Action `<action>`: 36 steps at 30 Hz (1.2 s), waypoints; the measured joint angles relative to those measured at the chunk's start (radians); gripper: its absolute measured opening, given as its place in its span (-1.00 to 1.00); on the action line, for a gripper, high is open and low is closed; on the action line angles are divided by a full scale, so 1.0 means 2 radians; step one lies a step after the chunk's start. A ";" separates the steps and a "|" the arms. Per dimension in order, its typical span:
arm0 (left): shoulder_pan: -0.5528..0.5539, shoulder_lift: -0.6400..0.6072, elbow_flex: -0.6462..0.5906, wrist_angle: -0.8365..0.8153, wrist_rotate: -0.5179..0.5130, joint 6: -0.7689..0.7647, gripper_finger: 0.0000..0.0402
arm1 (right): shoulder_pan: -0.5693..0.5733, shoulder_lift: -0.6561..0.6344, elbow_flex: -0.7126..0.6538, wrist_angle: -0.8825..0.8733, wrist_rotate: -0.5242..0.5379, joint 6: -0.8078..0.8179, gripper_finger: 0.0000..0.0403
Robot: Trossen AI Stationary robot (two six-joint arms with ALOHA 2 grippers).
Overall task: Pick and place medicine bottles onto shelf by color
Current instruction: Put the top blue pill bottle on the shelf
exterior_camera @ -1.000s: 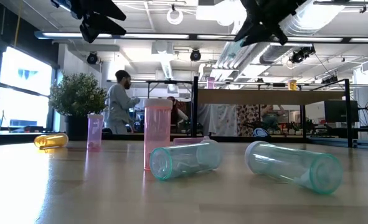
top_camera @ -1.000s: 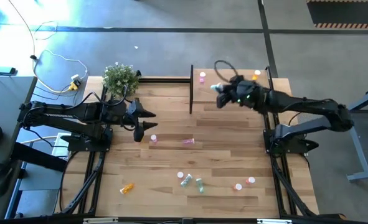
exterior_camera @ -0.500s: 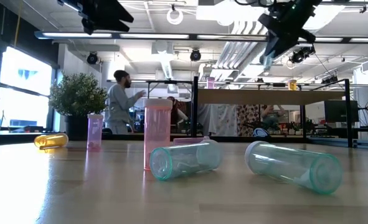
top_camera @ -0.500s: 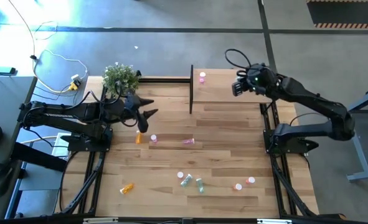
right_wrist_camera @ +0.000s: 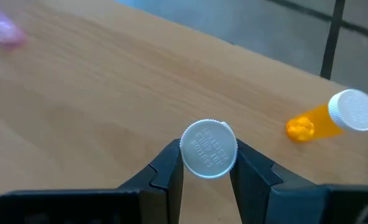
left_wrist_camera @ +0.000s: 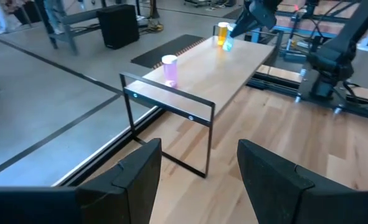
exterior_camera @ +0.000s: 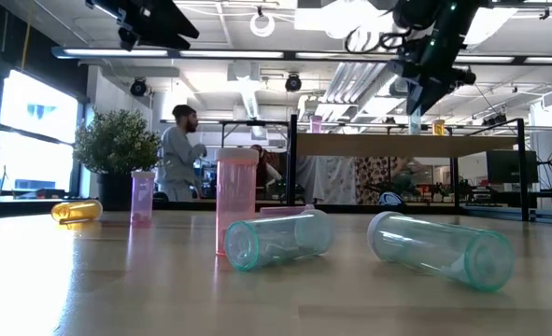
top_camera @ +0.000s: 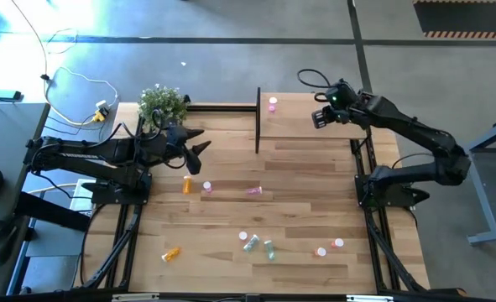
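Note:
My right gripper is over the right part of the light-wood shelf, shut on a pale green, white-capped bottle. An orange bottle stands on the shelf close beside it. A pink bottle stands at the shelf's far left corner. My left gripper hangs open and empty above the table's left part, pointing at the shelf. An orange bottle and a pink one stand on the table just nearer than it. My right gripper pinches the pale green bottle between its two fingers at the top end, on either side of the white cap. The fingers slant down from above. The bottle stays upright below them, low over the shelf board; whether its base touches the board, I cannot tell.
Several more bottles lie or stand near the table's front: an orange one, two pale green ones, three red-pink ones, and a pink one lying mid-table. A potted plant stands at the far left. The shelf's dark open frame stands at its left end.
My right gripper has carried the green bottle from over the shelf's middle toward its right far part, beside the orange bottle, and has tipped downward. My left gripper has swung up and toward the far edge, uncovering the upright orange bottle on the table.

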 joint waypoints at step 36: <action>0.054 0.000 0.000 0.000 0.024 0.000 -0.01 | -0.047 0.053 0.026 0.033 -0.020 -0.010 -0.36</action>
